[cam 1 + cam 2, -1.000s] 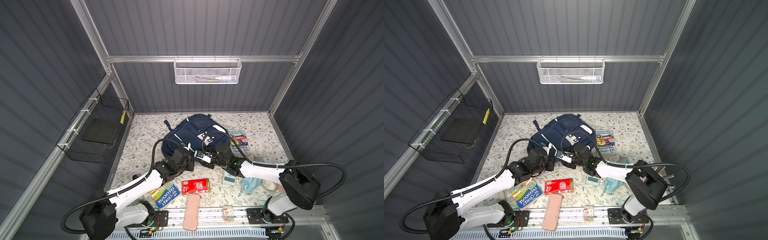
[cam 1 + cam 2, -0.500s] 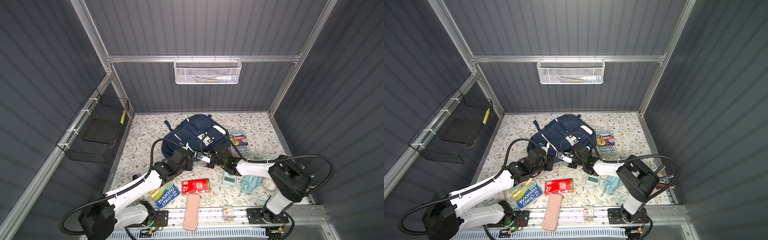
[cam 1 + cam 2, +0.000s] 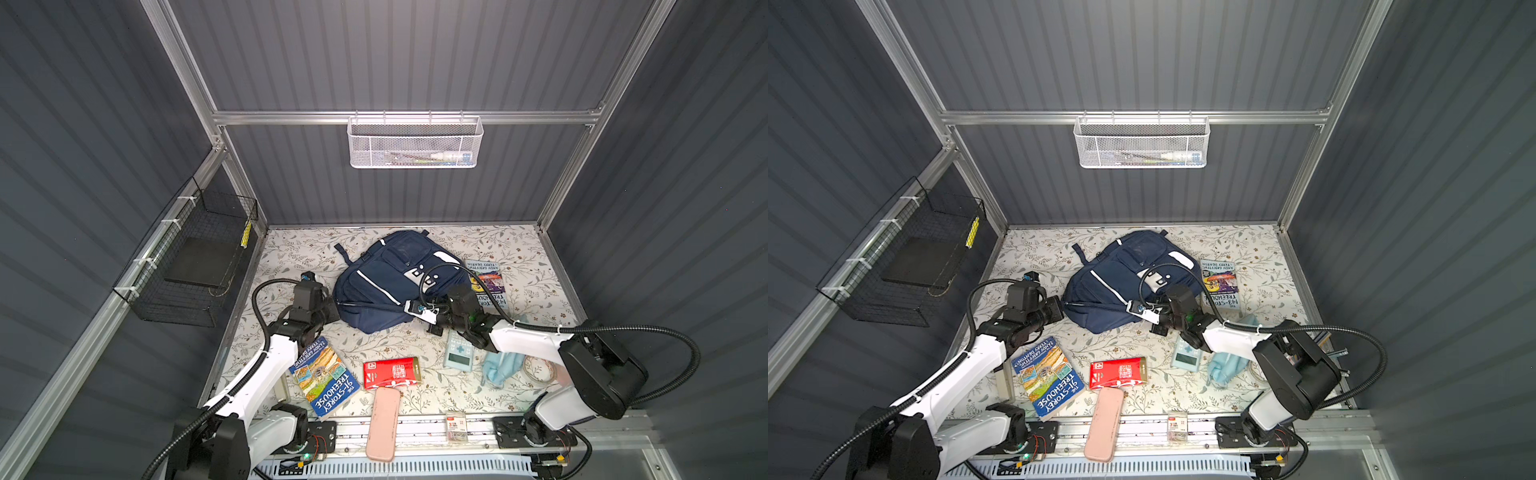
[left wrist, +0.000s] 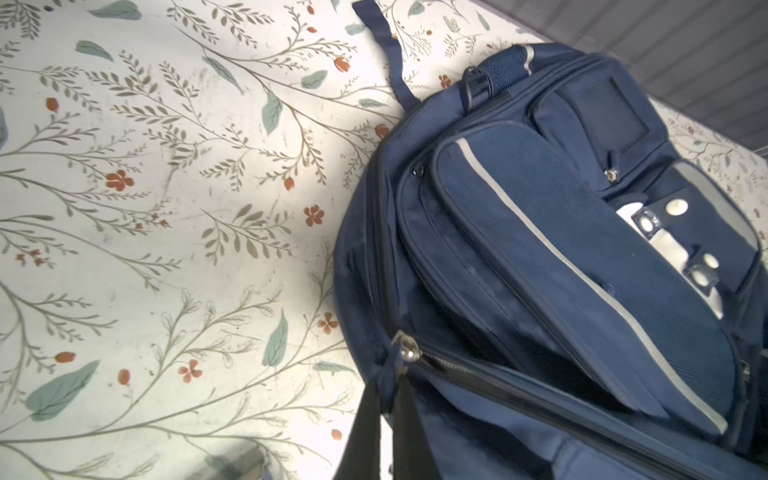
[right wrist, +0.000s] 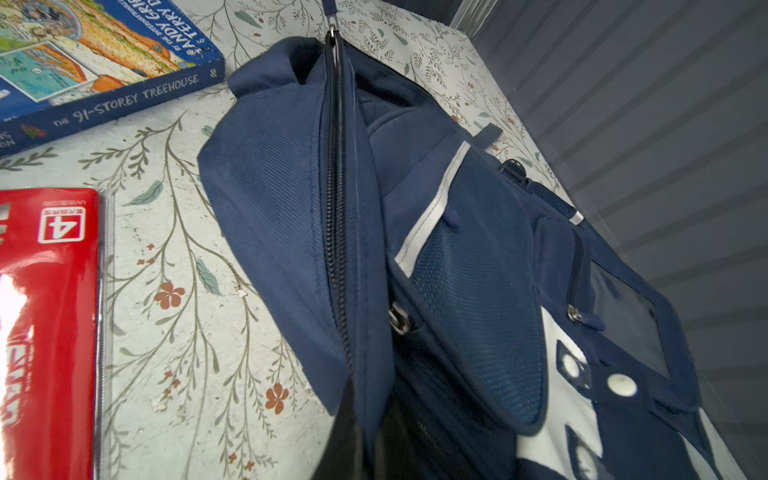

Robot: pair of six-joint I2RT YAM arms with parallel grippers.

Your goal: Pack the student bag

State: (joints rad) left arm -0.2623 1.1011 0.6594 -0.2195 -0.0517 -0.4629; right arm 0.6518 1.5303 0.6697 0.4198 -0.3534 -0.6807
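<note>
Since the right gripper just clamped shut on the student bag zip seam, opposite the left gripper pinching its other end, unzipping can likely start

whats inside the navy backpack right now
Nothing inside shows. The student bag lies on the floral table, and its main zip looks closed along the stretch in view, so the fabric hides any contents.

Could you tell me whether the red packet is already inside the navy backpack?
No, in a top view the red packet lies on the floral table, outside the navy backpack.
</note>
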